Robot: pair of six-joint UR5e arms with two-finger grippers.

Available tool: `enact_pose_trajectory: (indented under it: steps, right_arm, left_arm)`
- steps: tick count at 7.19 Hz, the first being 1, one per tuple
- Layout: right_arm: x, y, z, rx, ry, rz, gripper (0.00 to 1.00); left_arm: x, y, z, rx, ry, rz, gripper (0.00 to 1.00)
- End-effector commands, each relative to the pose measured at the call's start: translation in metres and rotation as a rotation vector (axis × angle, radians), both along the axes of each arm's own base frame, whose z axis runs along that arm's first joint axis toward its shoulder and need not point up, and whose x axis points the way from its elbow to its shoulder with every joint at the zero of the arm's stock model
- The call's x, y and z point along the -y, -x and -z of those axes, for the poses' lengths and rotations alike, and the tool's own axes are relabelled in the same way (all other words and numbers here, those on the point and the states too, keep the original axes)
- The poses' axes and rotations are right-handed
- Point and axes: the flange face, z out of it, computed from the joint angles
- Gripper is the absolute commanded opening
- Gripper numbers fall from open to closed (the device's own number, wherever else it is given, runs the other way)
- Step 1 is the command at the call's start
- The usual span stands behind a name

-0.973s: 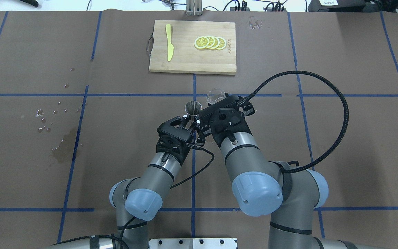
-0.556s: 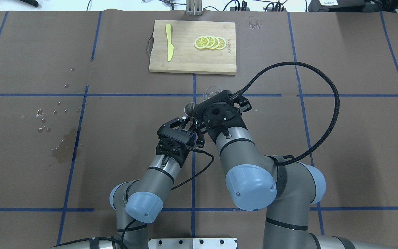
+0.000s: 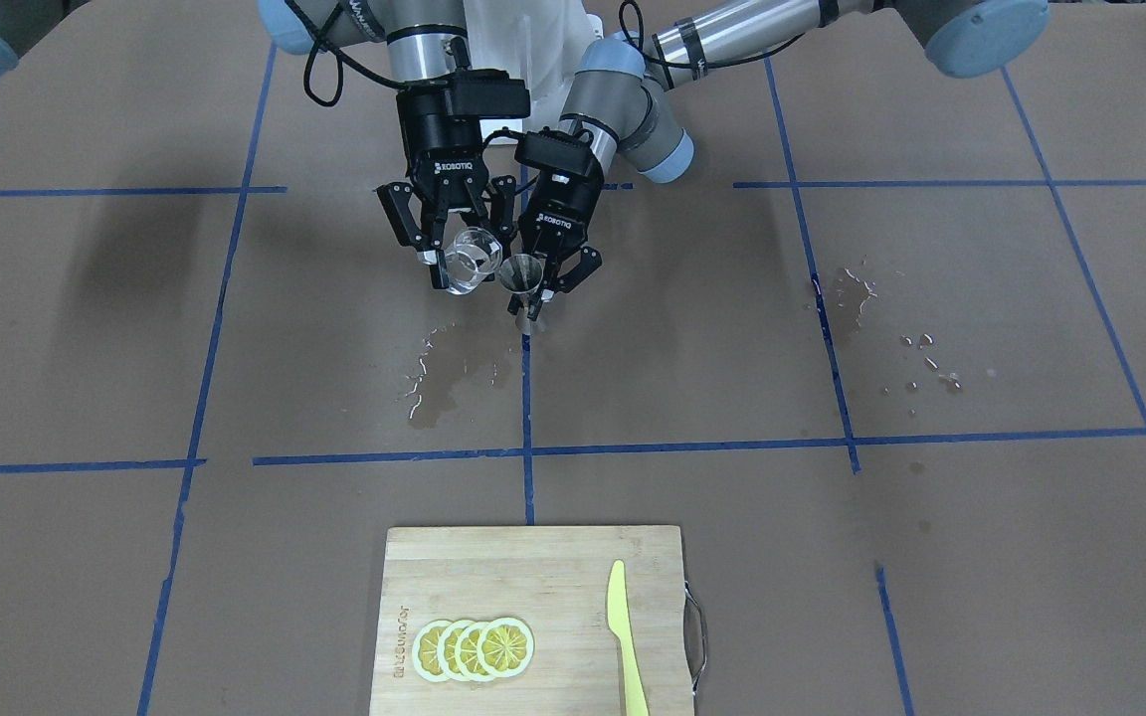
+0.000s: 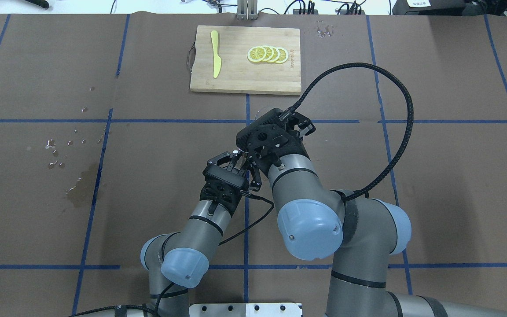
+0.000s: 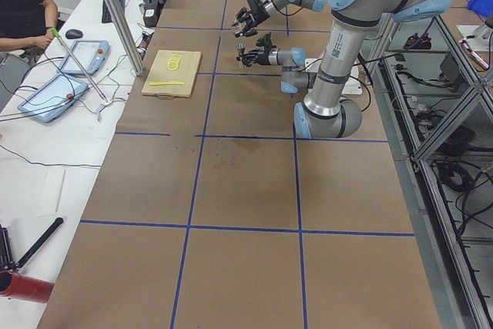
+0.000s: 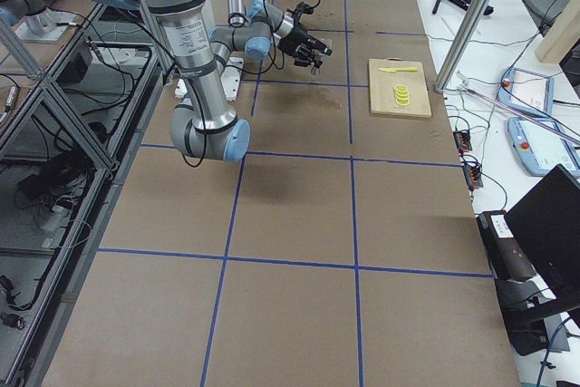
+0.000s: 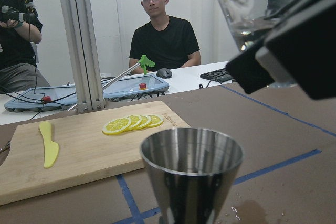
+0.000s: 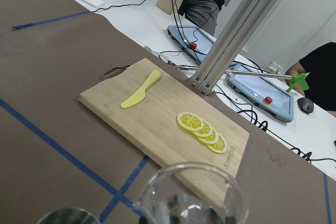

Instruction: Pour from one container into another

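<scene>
From the front, my right pincer (image 3: 462, 267) clamps the tilted cup (image 3: 474, 257) beside the jigger (image 3: 525, 288), which is gripped in my left pincer (image 3: 537, 291). Both are over the middle of the worktop (image 3: 931, 557), toward my edge. Overhead, my right arm (image 4: 297, 185) hides both. Left wrist: the cup hangs above and right of the jigger's mouth. Right wrist: cup rim nearest, jigger rim lower left. I judge the pour is about to begin; next, bring the lip over the mouth and tip slowly.

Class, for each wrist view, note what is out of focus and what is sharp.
Left wrist view: glass cup, close at upper right, is blurred; jigger is sharper. Right wrist view: cup's rim blurs along the bottom edge; cutting board is crisp.
</scene>
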Motion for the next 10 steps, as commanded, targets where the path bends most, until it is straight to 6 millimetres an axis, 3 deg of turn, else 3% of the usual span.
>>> enact_pose_trajectory:
  steps: [1,10]
  right_arm:
    - [0.0012,0.0026,0.0027,-0.062,-0.002,0.01,0.0]
    - [-0.0014,0.0052,0.0107,-0.331,-0.137,0.128,0.0]
  left_arm:
    - [-0.0003,0.0,0.0002,0.002,-0.001,0.001,0.0]
    - [-0.0012,-0.0009,0.0022,0.002,-0.002,0.0,0.0]
